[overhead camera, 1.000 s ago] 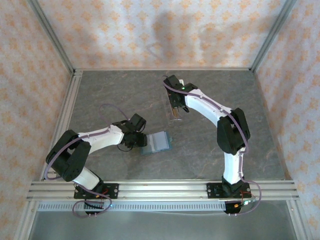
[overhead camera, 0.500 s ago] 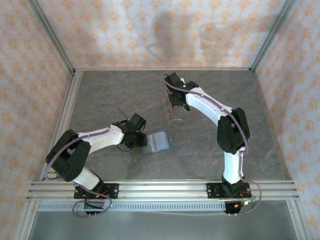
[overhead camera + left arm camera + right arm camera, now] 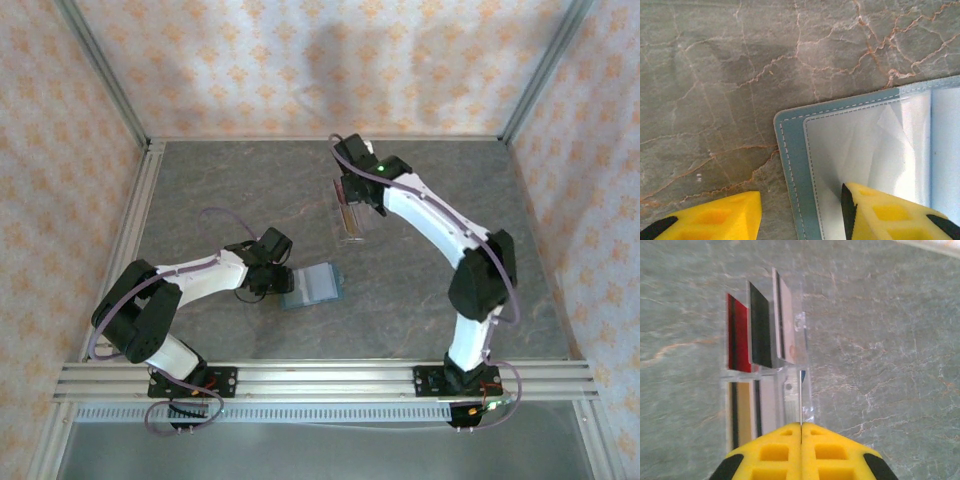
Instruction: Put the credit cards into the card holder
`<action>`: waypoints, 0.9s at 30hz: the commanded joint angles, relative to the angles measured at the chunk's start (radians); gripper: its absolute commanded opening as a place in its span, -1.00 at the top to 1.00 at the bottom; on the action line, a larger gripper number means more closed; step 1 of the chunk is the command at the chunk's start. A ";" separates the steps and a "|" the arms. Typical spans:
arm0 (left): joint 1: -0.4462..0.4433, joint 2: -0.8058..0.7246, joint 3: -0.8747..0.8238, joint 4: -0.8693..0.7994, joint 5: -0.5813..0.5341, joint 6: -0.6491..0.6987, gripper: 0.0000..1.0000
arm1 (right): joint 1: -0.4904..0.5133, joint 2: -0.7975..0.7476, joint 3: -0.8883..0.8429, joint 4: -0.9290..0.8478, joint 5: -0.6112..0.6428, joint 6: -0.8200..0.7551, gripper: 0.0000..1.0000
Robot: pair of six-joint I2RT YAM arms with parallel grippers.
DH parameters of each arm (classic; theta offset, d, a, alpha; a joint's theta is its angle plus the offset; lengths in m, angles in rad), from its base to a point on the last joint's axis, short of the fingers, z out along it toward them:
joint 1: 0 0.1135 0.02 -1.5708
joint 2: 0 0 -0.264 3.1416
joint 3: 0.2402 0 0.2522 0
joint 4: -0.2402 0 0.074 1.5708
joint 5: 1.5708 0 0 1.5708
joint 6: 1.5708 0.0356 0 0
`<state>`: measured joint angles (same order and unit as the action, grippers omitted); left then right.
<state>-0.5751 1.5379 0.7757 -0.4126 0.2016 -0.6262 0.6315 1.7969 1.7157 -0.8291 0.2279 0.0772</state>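
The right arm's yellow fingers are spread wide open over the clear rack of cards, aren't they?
No: the right gripper is shut, not open, pinching a thin card edge-on over the clear rack, as the right wrist view shows.

Left pincer jaws apart, right pincer clamped on credit card

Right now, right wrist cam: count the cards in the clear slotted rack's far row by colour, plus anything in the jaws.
Red plastic card: 1
Black plastic card: 1
Pale plastic card with dark stripe: 1
Thin edge-on card between the right jaws, colour hidden: 1
Total: 4
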 commanded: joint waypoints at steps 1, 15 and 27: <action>0.005 0.008 -0.014 0.024 0.006 0.027 0.08 | 0.085 -0.157 -0.136 0.141 -0.066 0.041 1.00; 0.005 0.029 -0.013 0.033 0.023 0.030 0.23 | 0.214 -0.371 -0.811 0.963 -0.547 0.317 1.00; 0.004 0.045 -0.011 0.034 0.025 0.031 0.27 | 0.214 -0.202 -1.063 1.430 -0.590 0.492 1.00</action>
<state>-0.5686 1.5383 0.7757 -0.4179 0.2016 -0.6182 0.8455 1.5555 0.6861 0.4091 -0.3603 0.5064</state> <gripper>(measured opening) 0.368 0.041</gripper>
